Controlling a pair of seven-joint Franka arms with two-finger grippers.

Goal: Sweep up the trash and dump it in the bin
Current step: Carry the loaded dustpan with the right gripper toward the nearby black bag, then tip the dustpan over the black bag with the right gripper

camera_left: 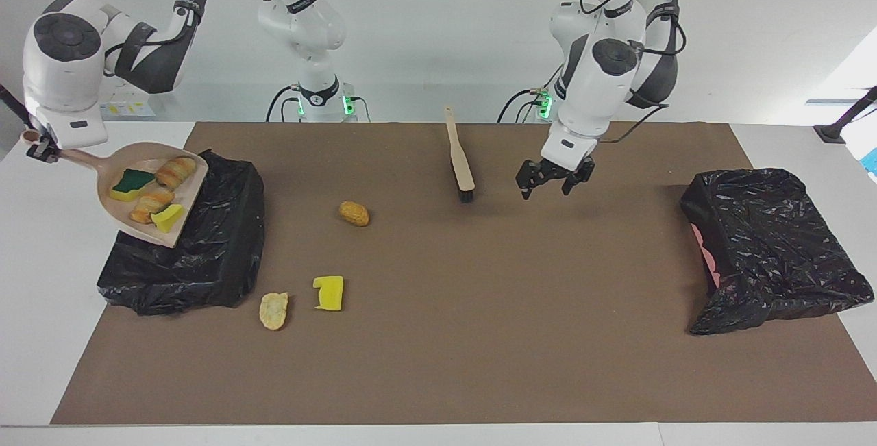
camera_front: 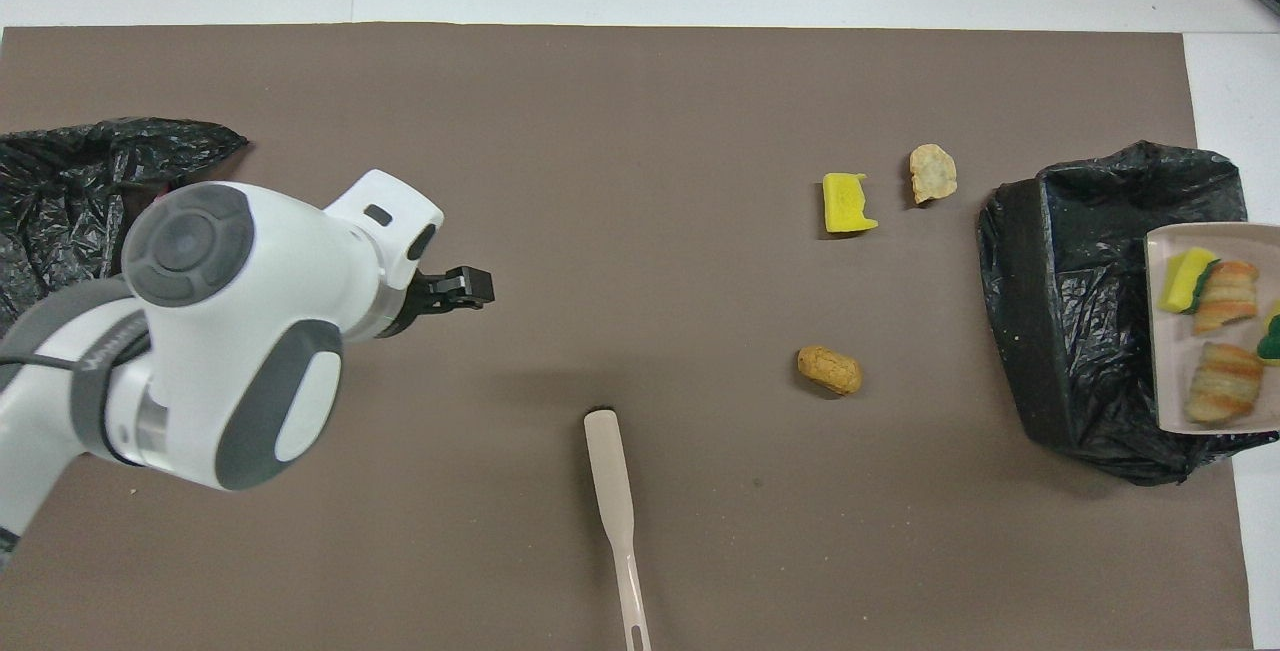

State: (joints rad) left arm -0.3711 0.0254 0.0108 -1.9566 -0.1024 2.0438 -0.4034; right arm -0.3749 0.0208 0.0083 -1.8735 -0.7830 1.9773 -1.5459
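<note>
My right gripper (camera_left: 40,149) is shut on the handle of the beige dustpan (camera_left: 179,216), which hangs tilted over the black-lined bin (camera_left: 205,254) at the right arm's end of the table. Several scraps of trash (camera_left: 152,186) lie in the pan (camera_front: 1165,356). Three more scraps sit on the brown mat: a brown chunk (camera_left: 354,213), a yellow sponge piece (camera_left: 329,292) and a tan chunk (camera_left: 274,310). The beige brush (camera_left: 460,162) rests alone on the mat, bristles down. My left gripper (camera_left: 546,188) hangs open and empty above the mat beside the brush.
A second black bag (camera_left: 774,247) sits at the left arm's end of the table. In the overhead view the left arm's body covers part of that bag (camera_front: 60,181). White table shows around the mat's edges.
</note>
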